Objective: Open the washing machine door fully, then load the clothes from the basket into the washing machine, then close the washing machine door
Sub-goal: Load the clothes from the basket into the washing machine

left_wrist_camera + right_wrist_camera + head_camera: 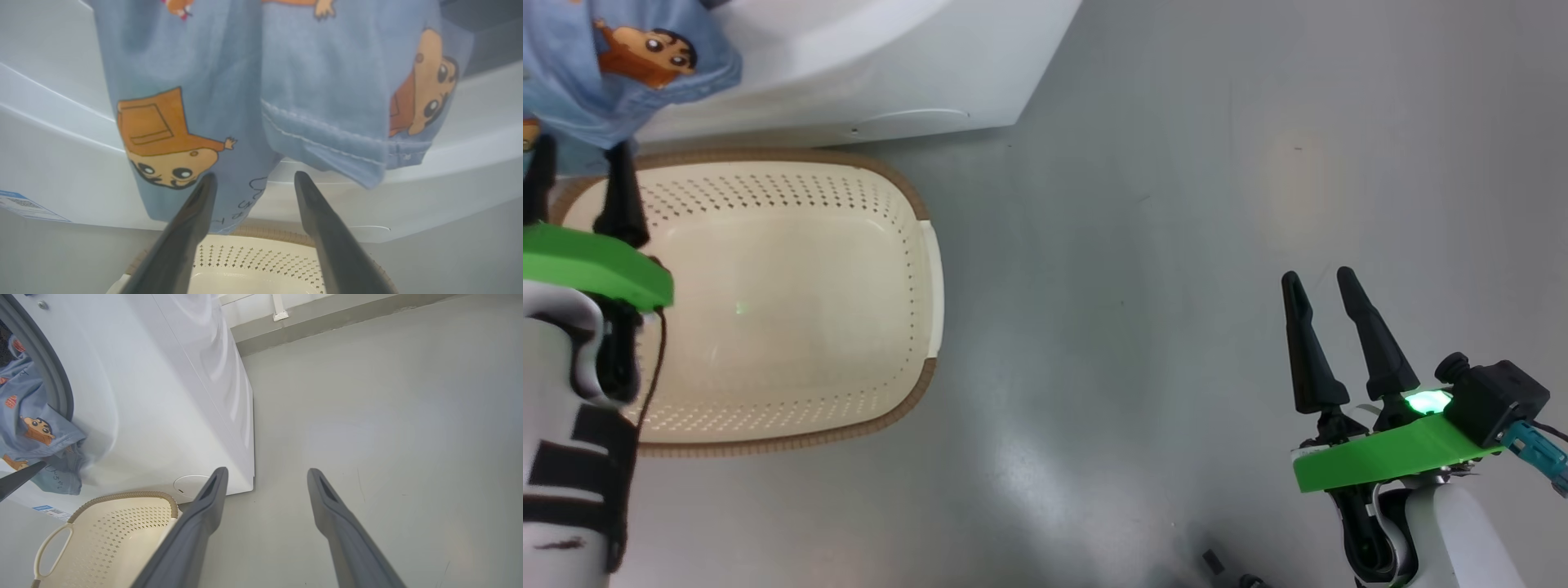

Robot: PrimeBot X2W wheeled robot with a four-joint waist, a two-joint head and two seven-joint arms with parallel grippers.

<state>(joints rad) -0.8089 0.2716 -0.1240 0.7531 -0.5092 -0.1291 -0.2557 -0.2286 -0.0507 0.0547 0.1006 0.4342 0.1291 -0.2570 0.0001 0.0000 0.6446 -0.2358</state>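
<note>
My left gripper has its two long dark fingers spread apart, tips just under the hem of the light blue cartoon-printed clothes; I cannot tell whether they touch the fabric. The clothes hang out of the big white front-loading washing machine, draped over its grey rubber seal and down its front. The cream perforated plastic basket with a brown woven-look rim sits on the grey floor against the machine, below them. My right gripper hovers well apart over the floor, fingers spread
</note>
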